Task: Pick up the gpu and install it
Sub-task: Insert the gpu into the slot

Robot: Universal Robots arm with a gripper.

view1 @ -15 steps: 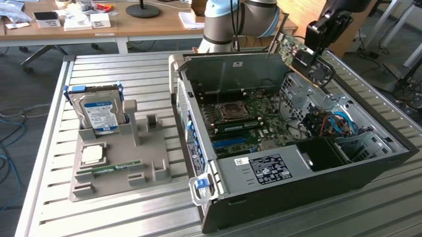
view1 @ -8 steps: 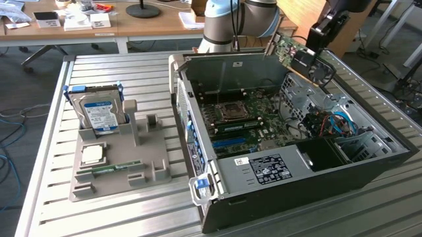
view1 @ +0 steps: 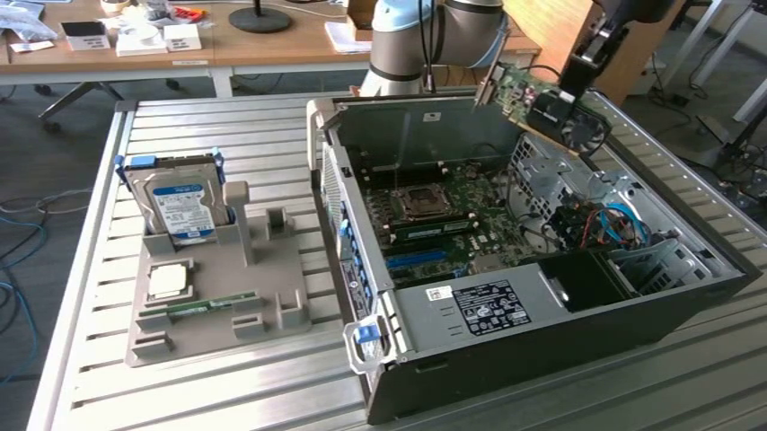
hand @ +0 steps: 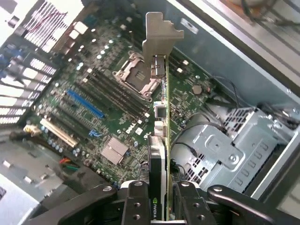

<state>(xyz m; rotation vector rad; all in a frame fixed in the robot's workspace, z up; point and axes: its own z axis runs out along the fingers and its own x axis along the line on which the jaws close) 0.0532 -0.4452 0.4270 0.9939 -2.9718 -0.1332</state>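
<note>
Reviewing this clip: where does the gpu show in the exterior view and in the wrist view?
Exterior view: gpu held tilted in the air above the open computer case, toward the exterior view's right.
Wrist view: gpu edge-on, clamped by the gripper, bracket end over the motherboard.
Shared landmark: the CPU socket.

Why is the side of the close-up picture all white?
Wrist view: bright light washes the vented case wall out to white, while the motherboard beside the gpu stays evenly lit. Exterior view: soft, even light; the deep bay lies in shadow.
</note>
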